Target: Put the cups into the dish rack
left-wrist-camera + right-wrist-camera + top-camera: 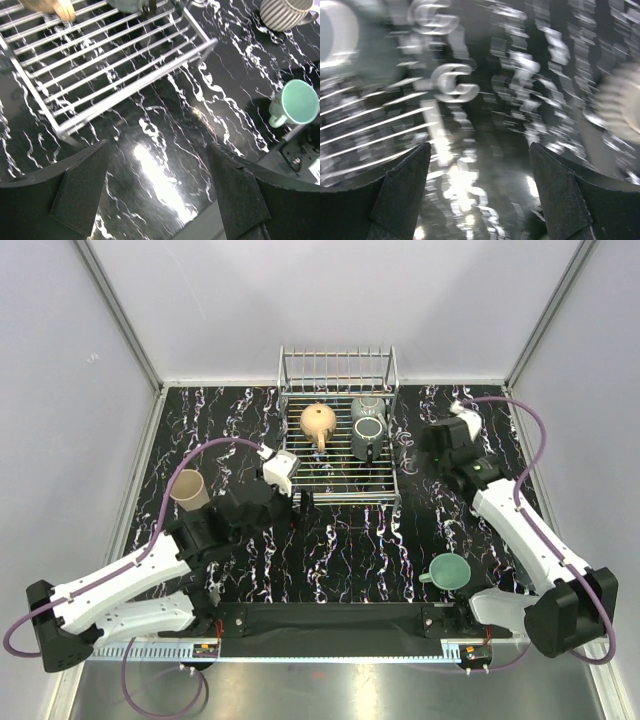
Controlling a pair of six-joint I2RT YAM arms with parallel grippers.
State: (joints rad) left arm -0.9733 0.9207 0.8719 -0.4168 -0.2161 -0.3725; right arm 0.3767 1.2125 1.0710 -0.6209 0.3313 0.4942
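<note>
The dish rack [335, 480] sits at the tabletop's [340, 560] far edge, holding a tan cup [318, 421] and two grey-green cups [368, 428]. A beige cup [190, 490] stands near the left edge and a teal cup [449, 571] towards the near right corner. The left claw [157, 145] and the right claw [479, 145] both gape wide, empty.

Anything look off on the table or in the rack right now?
Nothing spilled or broken. The tan cup in the dish rack seems mouth-down, the grey mug beside it mouth-down too. The right wrist view is blurred.
</note>
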